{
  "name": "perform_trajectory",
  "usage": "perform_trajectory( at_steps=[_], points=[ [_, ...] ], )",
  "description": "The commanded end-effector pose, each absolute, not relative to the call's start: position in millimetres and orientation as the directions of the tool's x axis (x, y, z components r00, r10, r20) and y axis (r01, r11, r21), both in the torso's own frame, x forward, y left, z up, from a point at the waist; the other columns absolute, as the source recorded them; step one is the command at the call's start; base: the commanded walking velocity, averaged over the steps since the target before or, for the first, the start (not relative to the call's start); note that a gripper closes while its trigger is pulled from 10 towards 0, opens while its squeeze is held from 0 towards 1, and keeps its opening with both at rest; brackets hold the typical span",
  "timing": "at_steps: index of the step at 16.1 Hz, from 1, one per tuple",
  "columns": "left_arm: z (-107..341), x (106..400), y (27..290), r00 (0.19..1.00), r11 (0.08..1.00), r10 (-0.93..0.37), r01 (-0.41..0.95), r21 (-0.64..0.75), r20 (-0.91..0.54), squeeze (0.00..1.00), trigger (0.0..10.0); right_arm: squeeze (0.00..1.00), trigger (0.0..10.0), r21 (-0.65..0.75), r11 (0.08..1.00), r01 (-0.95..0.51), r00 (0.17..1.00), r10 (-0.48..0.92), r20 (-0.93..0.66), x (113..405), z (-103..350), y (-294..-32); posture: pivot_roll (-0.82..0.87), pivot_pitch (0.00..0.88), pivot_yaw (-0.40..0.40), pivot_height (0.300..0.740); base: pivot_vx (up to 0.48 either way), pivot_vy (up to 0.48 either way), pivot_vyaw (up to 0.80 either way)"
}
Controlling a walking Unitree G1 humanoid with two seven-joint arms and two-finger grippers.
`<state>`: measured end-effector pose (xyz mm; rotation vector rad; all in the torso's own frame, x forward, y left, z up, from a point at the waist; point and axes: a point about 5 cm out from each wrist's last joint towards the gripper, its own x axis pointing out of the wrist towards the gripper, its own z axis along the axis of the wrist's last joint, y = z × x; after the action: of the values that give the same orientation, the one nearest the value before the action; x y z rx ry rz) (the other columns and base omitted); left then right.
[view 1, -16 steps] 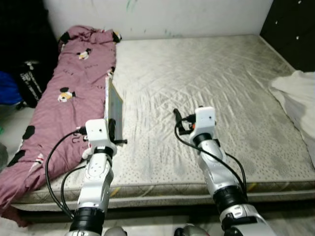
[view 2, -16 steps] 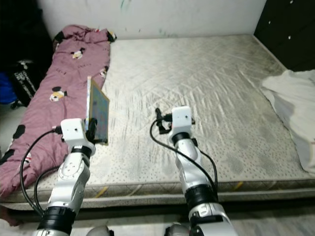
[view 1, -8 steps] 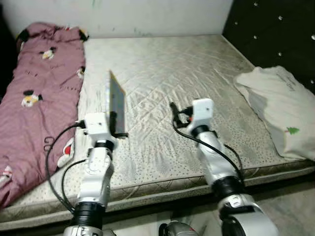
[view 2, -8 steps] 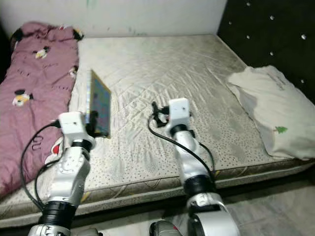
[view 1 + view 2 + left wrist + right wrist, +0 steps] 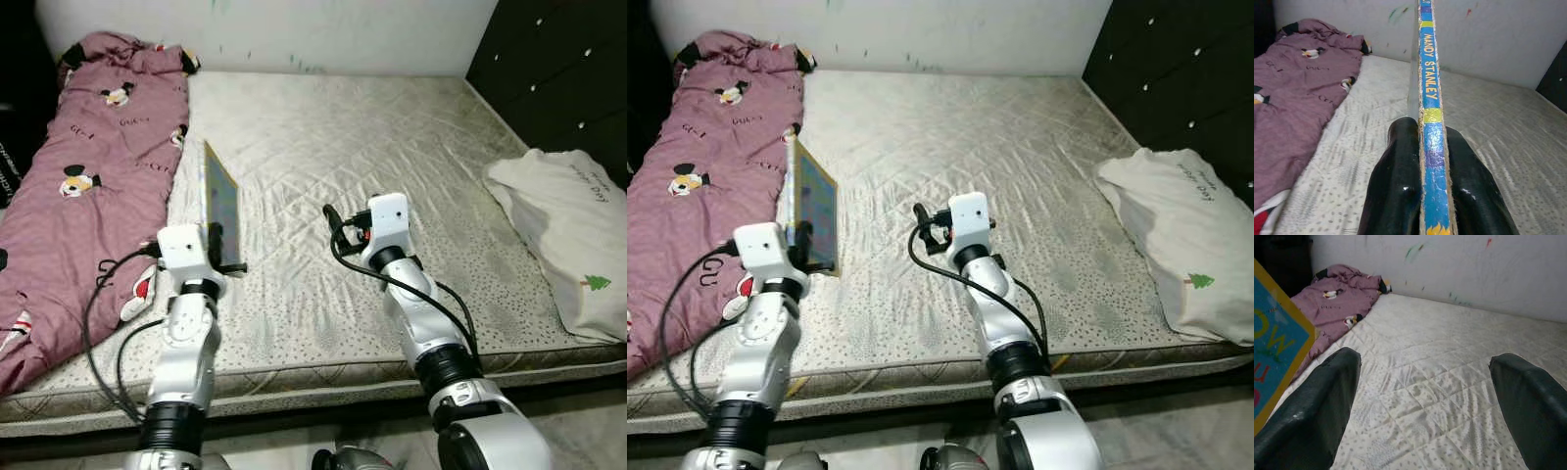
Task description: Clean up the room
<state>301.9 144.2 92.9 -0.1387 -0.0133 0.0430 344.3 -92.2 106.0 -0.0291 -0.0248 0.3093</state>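
Left tool (image 5: pixel 230 253) was clamped on a thin book (image 5: pixel 219 201), held upright on edge above the bed (image 5: pixel 392 147), likely for carrying off. Right tool (image 5: pixel 1425 396) hung wide open, holding nothing. Pink blanket (image 5: pixel 88 147) on the bed's left, pillow (image 5: pixel 573 235) on its right; nothing blocked either arm.

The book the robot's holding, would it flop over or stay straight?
The book probably stays straight: it stands upright from the left gripper, pinched only at its bottom edge. It looks thin, so likely light. Its worn, frayed spine suggests gentle handling.
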Motion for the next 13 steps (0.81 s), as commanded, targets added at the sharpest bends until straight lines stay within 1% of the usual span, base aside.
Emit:
perform_trajectory(
  at_steps=[1, 13],
  points=[
    [107.8, 306.8, 142.3, 0.997, 0.99, 0.036, -0.026, -0.138, 0.07, 0.0, 10.0, 0.0, 10.0, -0.043, 0.951, -0.306, 0.951, 0.308, 0.028, 347.6, 110.1, -93.1, 0.07, 0.0, -0.069, 0.74, 0.0, -0.311, 0.0],
    [107.2, 307.2, 141.5, 0.997, 0.989, 0.042, -0.032, -0.146, 0.066, 0.0, 10.0, 0.0, 10.0, -0.057, 0.941, -0.332, 0.943, 0.334, 0.016, 348.6, 108.3, -90.4, 0.07, 0.0, -0.078, 0.74, 0.0, -0.329, 0.0]
  ],
)
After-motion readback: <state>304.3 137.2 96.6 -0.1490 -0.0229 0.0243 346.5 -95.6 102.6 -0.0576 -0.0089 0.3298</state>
